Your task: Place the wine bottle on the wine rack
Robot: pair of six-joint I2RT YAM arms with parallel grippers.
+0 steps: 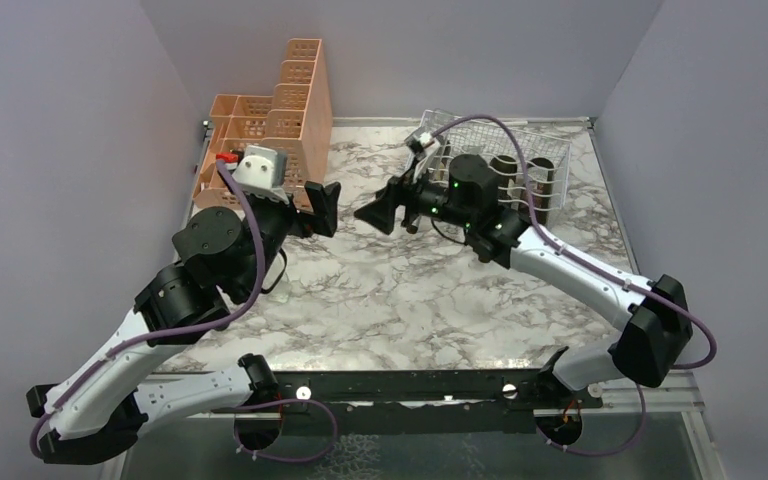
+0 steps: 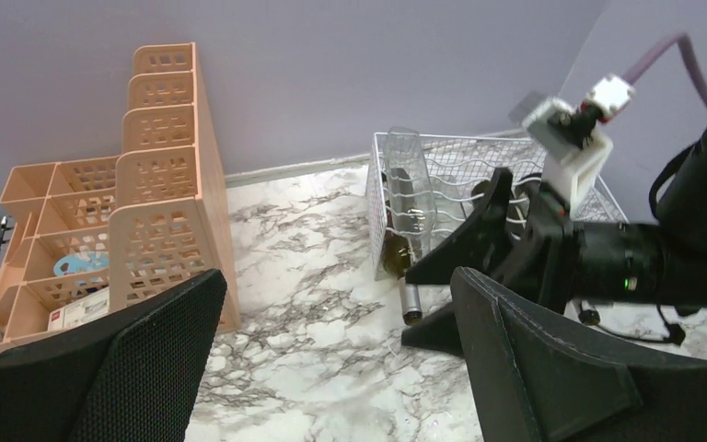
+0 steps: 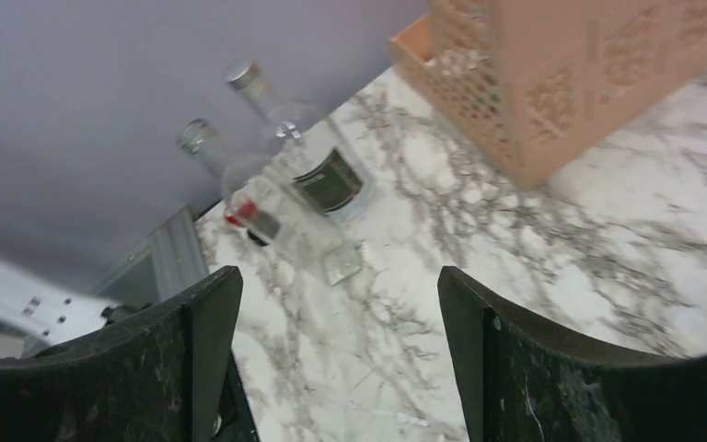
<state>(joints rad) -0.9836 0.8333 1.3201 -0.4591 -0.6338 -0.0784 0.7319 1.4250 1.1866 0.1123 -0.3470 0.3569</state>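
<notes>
The silvery wire wine rack (image 1: pixel 520 150) stands at the back right. It also shows in the left wrist view (image 2: pixel 451 175), with a clear bottle (image 2: pixel 405 189) on its top row. A dark wine bottle with a silver-capped neck (image 2: pixel 411 299) lies in its bottom row, neck poking out the front. Two dark bottle ends (image 1: pixel 505 168) show in the rack from above. Two clear bottles (image 3: pixel 318 170) (image 3: pixel 258 216) stand on the marble in the right wrist view. My left gripper (image 1: pixel 322 208) (image 2: pixel 336 304) is open and empty. My right gripper (image 1: pixel 382 212) (image 3: pixel 336 313) is open and empty, just in front of the rack.
A peach perforated stepped organizer (image 1: pixel 270 120) stands at the back left, close behind the left gripper; it also shows in the left wrist view (image 2: pixel 161 203). The two grippers face each other a short gap apart over the marble table (image 1: pixel 400 300). Purple walls close in three sides.
</notes>
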